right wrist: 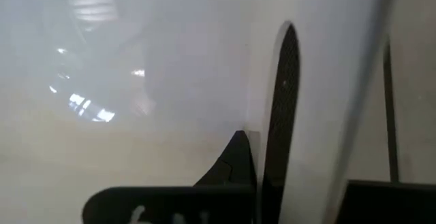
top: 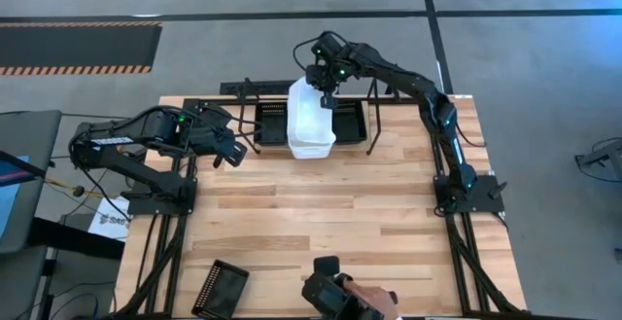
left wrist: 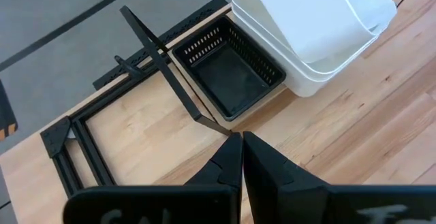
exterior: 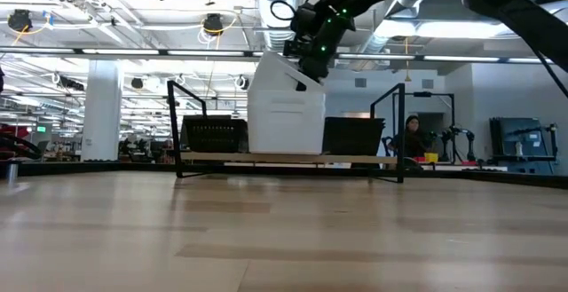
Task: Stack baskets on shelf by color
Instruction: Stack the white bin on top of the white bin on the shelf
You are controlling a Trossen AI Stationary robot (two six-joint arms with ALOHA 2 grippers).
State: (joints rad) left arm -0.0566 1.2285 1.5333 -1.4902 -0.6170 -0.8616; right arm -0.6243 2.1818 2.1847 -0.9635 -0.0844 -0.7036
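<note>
- Right now my right gripper [top: 324, 79] sits over the middle of the shelf [top: 369, 125], its fingers pinched on the rim of a tilted white basket [top: 309, 116] that is nesting into another white one [left wrist: 310, 81] in the shelf's middle bay.
- My left gripper [top: 233, 155] waits near the shelf's left end, above the table [top: 321, 213], with its fingers pressed together on nothing.
- I judge the white basket light and stiff, with smooth walls that could slip; the thin rim is the only sensible place to pinch, as I have it.
- It looks likely to bind if it enters the lower basket crooked, so I would level it first.
- Black mesh baskets flank the white pair: one in the left bay [top: 270, 121], one in the right bay [top: 347, 118]. Another black basket [top: 219, 288] lies at the near left of the table.
- Only the left wrist view shows two white shells, the upper one canted inside the lower.
- Only the low view shows the upper basket's tilt in profile.
- Only the high view shows a person's hand [top: 374, 296] at the near edge.
- My right wrist view is filled by white wall.
</note>
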